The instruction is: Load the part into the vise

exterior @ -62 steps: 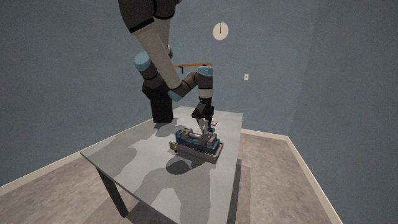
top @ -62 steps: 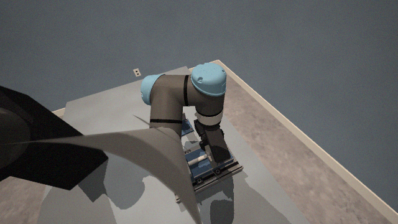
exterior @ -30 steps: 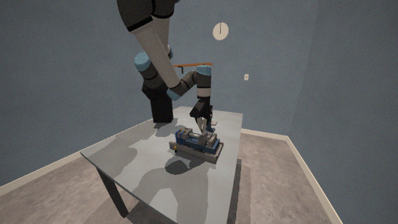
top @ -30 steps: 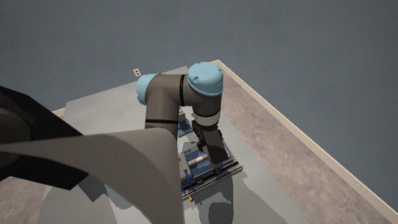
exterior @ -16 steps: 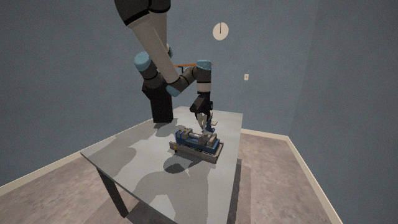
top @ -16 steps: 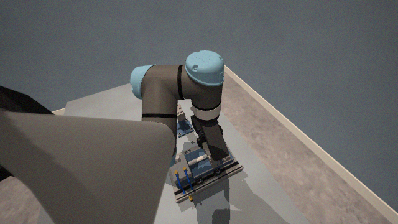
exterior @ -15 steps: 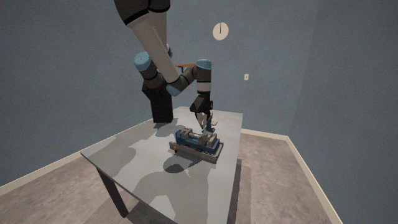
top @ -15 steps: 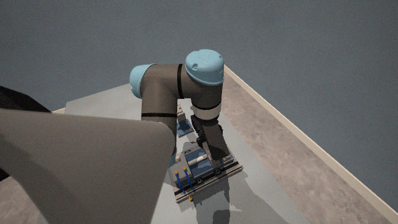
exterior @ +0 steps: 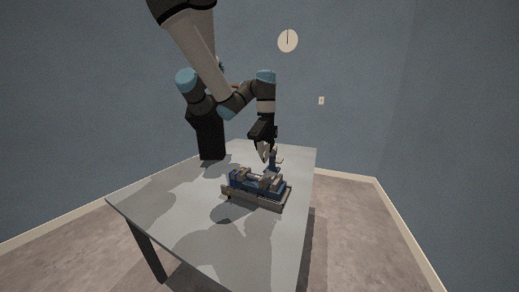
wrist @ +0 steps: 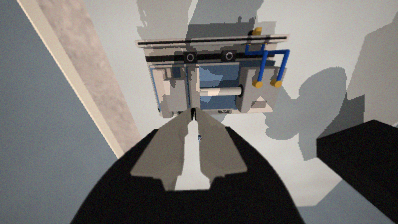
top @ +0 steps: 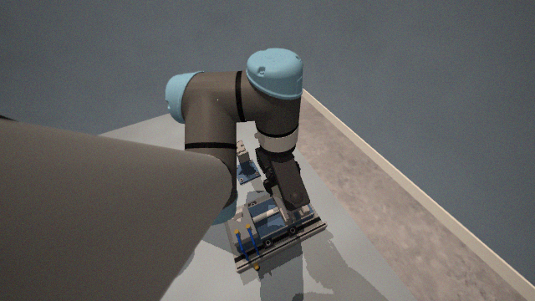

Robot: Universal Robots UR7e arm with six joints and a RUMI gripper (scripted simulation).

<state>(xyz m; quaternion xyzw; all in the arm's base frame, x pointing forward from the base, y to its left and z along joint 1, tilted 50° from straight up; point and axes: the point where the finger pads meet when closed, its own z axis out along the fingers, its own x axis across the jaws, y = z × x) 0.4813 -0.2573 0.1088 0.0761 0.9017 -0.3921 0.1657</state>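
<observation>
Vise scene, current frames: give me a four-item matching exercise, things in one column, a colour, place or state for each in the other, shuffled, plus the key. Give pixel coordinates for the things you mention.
Things
1. gripper (top: 277, 196) (exterior: 264, 161) (wrist: 194, 108)
2. vise (top: 271, 222) (exterior: 268, 191) (wrist: 215, 105)
3. two hoses (top: 253, 241) (exterior: 236, 180) (wrist: 263, 67)
4. round disc (exterior: 287, 40)

Descriptions
A. bright blue, with yellow-orange ends
B. pale, high on the wall
C. shut, holding nothing
D. on the table, its jaws apart

Right pairs: 1-C, 2-D, 3-A, 4-B

The fingers (exterior: 261, 151) have risen from down at the vise (top: 264, 231) (exterior: 251, 187) (wrist: 220, 74) and now hang clear above it. The blue wrist cap (top: 276, 73) (exterior: 266, 76) went up with them — in the exterior view it now covers much of the orange bar (exterior: 235, 86). From the top, the arm link (top: 104, 188) has swung off the blue air hoses (top: 252, 240) (exterior: 236, 178) (wrist: 262, 67) — both show now.
</observation>
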